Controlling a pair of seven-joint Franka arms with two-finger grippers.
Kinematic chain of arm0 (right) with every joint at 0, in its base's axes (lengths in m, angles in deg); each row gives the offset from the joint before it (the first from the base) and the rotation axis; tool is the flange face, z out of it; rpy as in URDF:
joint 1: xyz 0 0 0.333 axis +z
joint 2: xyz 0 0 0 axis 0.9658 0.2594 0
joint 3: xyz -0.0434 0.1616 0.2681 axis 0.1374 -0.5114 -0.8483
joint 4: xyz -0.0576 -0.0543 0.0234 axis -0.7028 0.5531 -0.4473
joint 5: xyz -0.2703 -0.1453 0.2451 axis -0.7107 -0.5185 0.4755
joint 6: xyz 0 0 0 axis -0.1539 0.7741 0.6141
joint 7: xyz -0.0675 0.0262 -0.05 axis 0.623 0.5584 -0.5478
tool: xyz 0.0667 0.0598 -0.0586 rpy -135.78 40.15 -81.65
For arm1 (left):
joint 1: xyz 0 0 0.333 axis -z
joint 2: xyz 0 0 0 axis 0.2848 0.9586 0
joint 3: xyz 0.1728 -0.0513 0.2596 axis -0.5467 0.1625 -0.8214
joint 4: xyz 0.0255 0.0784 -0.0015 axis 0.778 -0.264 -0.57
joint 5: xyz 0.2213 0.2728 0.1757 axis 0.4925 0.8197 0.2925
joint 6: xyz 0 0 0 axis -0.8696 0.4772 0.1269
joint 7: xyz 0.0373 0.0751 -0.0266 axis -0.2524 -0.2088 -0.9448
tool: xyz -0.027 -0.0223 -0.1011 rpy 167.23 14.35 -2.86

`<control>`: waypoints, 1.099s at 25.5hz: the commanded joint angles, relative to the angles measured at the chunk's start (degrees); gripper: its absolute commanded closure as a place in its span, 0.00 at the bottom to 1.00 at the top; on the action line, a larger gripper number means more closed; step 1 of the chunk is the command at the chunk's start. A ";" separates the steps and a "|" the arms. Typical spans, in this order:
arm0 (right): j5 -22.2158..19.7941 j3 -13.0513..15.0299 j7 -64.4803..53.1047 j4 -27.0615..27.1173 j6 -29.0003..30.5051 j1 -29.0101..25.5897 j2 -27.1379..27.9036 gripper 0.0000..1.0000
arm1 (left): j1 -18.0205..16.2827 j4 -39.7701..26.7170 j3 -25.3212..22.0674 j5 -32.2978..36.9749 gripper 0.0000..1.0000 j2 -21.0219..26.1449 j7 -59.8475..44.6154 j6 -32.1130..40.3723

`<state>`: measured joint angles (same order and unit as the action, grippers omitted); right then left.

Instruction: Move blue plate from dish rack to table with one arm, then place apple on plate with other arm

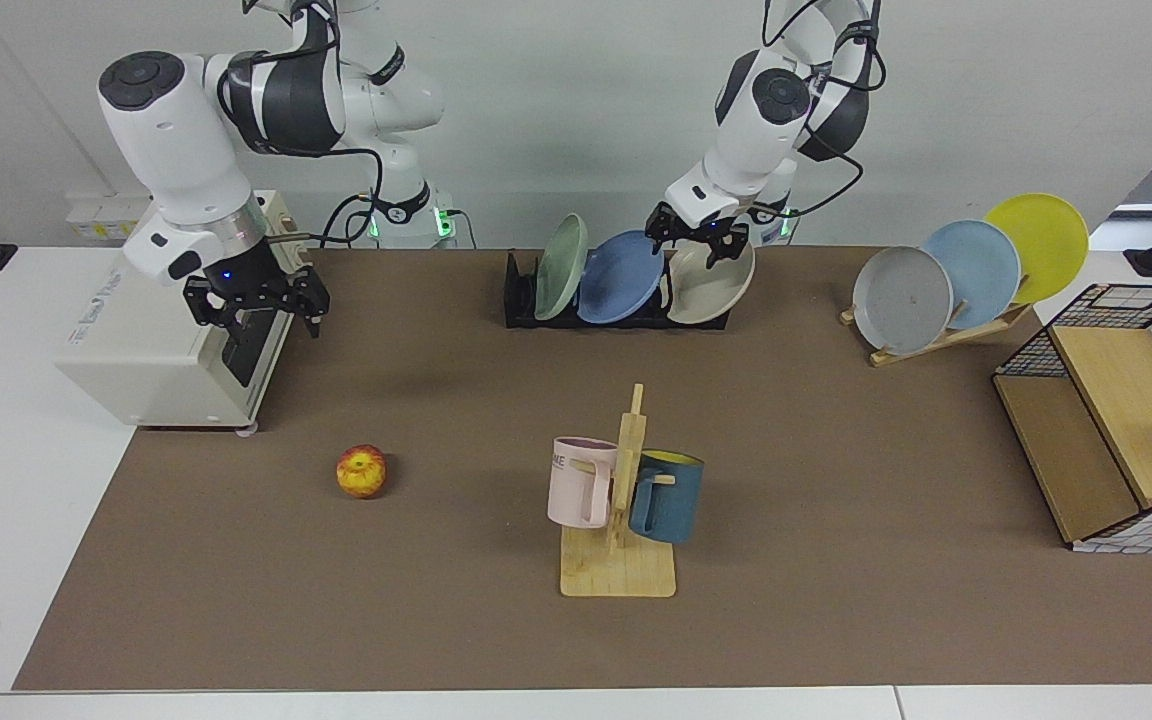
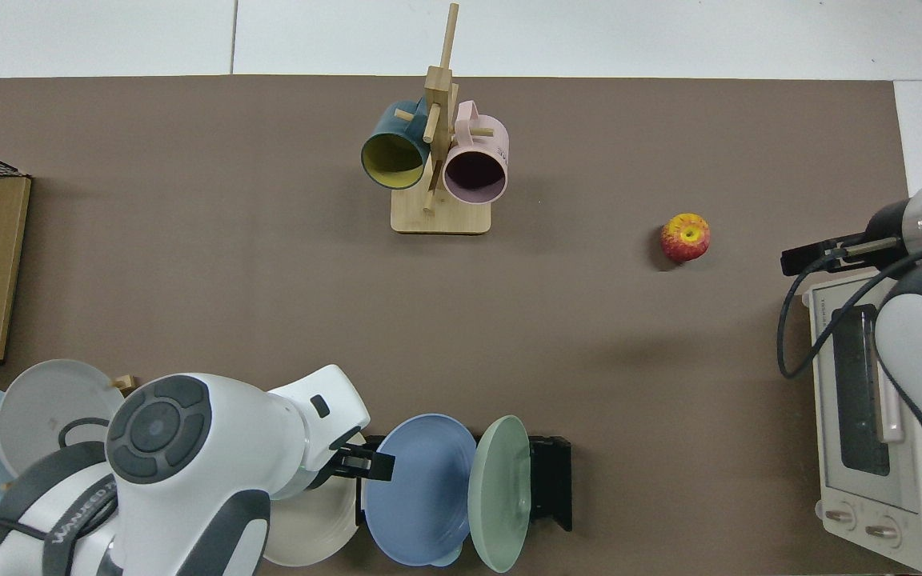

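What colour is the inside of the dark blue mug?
Yellow. The top view shows the dark teal-blue mug opening best, hanging on the wooden mug tree.

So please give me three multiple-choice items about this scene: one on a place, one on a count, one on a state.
1. Where is the left pincer?
A. over the apple
B. at the blue plate's upper edge, in the dish rack
C. at the mugs

2. How many plates stand in the dish rack?
A. two
B. three
C. five

3. What is the state of the apple?
A. lying free on the table
B. held by the right pincer
C. on a plate

Key: 1 B, it hangs by the blue plate; 2 B, green, blue, beige; 3 A, the right pincer is open, near the toaster oven.
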<state>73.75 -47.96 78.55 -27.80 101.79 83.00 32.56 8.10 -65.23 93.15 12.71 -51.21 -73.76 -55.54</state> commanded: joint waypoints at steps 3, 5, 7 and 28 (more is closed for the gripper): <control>-0.24 -0.10 0.52 -2.27 7.40 0.22 3.36 0.00 | 4.79 -5.21 0.14 -2.46 0.01 1.57 -3.50 -6.40; 0.03 -0.10 0.61 -2.54 9.07 0.22 4.24 0.00 | 5.32 -5.39 0.14 -2.64 0.01 2.37 -4.20 -7.89; 0.12 -0.18 0.44 -2.45 10.74 -0.04 4.94 0.00 | 5.50 -5.56 0.14 -2.64 0.07 2.37 -4.47 -8.16; 10.39 -0.27 -1.67 -1.57 30.96 2.77 20.15 0.00 | 2.69 2.42 -0.04 2.71 1.00 1.58 -6.93 4.30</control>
<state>80.05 -48.31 78.64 -30.23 130.33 86.02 51.02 12.99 -68.03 93.81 11.61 -48.72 -80.31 -58.41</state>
